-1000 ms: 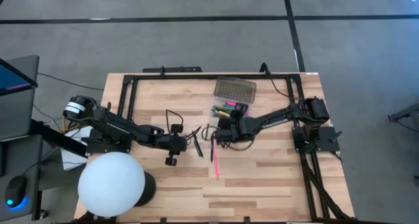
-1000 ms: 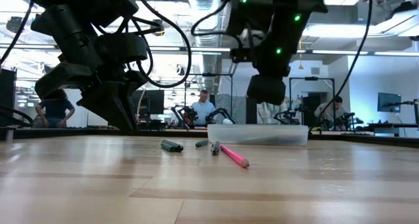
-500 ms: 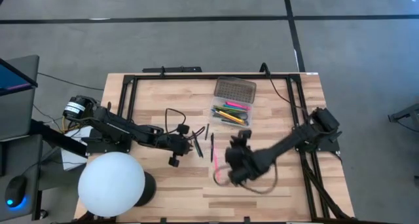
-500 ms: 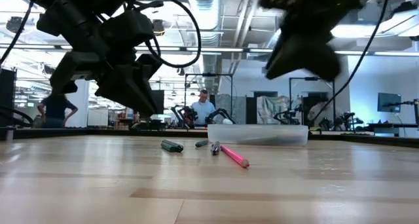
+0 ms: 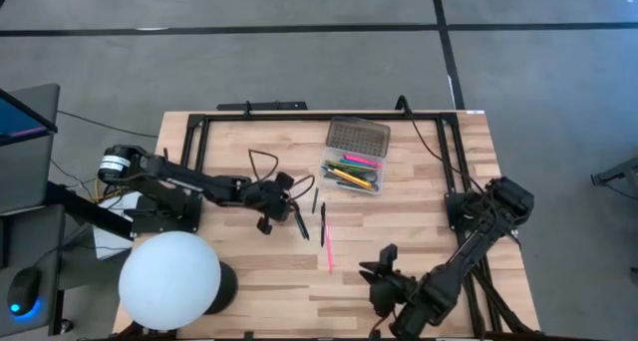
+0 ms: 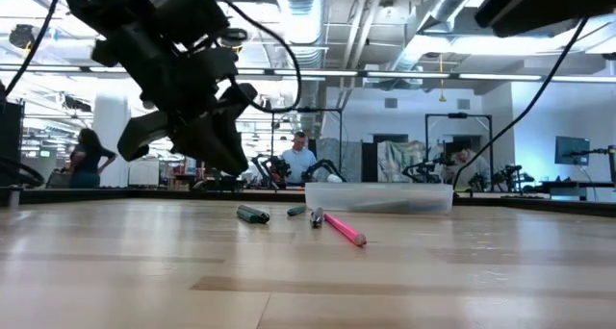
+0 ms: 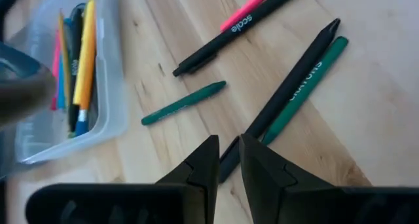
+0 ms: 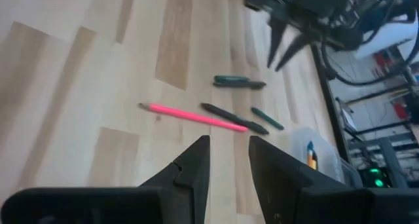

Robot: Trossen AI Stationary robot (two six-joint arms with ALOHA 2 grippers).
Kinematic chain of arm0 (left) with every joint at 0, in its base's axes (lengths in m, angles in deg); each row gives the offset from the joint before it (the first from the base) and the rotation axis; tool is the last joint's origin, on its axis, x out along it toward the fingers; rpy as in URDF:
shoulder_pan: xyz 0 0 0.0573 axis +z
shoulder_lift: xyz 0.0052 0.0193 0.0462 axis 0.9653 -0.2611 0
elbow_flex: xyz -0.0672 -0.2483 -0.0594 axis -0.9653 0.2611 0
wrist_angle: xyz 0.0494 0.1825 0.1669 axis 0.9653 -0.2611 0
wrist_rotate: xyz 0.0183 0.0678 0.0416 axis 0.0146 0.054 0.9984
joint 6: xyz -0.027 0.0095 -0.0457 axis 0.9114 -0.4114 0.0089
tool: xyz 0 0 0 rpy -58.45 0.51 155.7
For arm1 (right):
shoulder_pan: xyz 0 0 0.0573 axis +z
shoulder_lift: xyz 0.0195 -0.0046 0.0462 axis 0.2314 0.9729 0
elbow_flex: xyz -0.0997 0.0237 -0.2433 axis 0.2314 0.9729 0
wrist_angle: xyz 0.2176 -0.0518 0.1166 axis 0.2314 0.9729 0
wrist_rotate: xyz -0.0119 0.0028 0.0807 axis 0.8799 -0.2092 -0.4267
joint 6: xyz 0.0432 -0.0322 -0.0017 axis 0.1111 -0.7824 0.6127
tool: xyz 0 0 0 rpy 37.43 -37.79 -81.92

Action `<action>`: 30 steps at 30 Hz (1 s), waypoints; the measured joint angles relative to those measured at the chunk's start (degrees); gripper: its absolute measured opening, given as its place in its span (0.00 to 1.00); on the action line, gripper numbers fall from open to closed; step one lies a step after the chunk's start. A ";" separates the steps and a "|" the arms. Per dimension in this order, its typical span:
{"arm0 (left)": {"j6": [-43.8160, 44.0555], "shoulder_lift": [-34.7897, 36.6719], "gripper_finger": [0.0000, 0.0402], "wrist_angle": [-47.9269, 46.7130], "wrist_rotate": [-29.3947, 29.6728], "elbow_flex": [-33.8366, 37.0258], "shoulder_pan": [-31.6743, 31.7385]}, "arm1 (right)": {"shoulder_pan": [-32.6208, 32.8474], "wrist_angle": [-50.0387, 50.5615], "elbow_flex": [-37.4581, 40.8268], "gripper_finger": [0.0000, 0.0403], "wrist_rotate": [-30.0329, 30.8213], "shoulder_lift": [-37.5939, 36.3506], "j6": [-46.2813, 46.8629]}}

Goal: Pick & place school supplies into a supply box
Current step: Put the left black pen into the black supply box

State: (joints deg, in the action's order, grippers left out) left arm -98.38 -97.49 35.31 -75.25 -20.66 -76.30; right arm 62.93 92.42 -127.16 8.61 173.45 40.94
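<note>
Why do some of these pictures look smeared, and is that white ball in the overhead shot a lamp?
Left wrist view: the supply box is soft and out of focus at the edge, while the pens are sharp. Low view: ceiling strip lights glare; the wooden table shows a soft sheen. High view: the white globe is blown out; I cannot tell what it is.

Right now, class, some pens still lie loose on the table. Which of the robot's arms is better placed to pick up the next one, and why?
The left. The left gripper hangs directly over the loose pens, empty. The right gripper sits near the table's front edge, far from them and from the supply box.
</note>
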 joint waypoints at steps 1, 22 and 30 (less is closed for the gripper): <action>-0.69 0.00 0.14 0.07 -2.37 -0.02 1.28 | 0.22 -0.38 0.00 0.25 0.10 0.00 -0.05; -17.30 -0.80 0.14 0.22 -17.39 -0.02 9.14 | -2.16 -1.90 0.00 0.25 -0.59 0.00 -0.04; -18.18 -9.17 0.14 2.22 -15.30 -1.55 8.94 | -2.15 -2.10 0.02 0.25 -2.01 0.04 -0.05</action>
State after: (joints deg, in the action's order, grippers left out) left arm -116.55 -106.66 37.53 -90.55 -22.20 -67.36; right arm 60.79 90.32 -127.14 6.60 173.49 40.90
